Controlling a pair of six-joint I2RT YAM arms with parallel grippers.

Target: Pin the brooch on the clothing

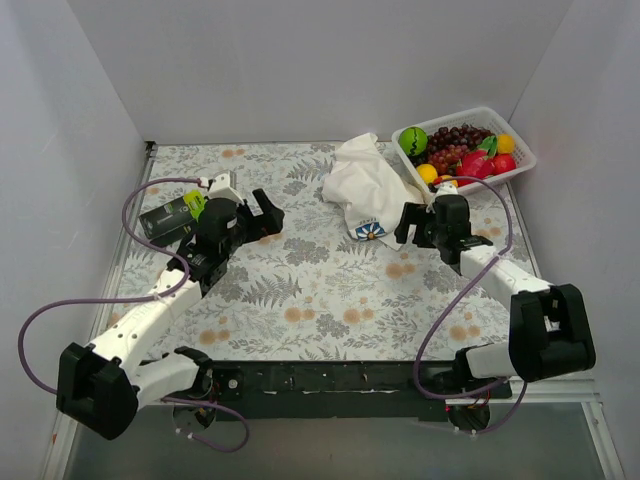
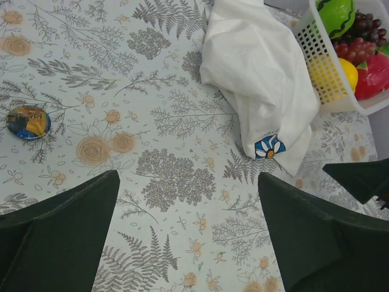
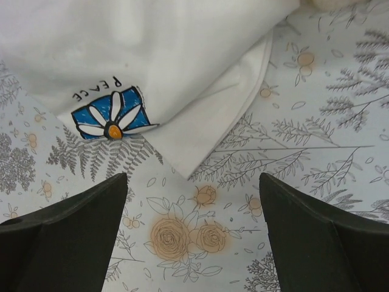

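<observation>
Though the T-shirt (image 1: 362, 185) lies crumpled by the basket (image 1: 520, 160) from above, neither arm holds anything. Left wrist: left jaws wide, empty; brooch (image 2: 28, 121) on the surface (image 2: 176, 91), well apart from the cloth. Right wrist: right jaws wide, empty, near the flower print (image 3: 112, 118), likely to steady it.

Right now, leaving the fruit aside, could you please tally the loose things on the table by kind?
Shirt: 1
Brooch: 1
Basket: 1
Dark box: 1
Total: 4
</observation>
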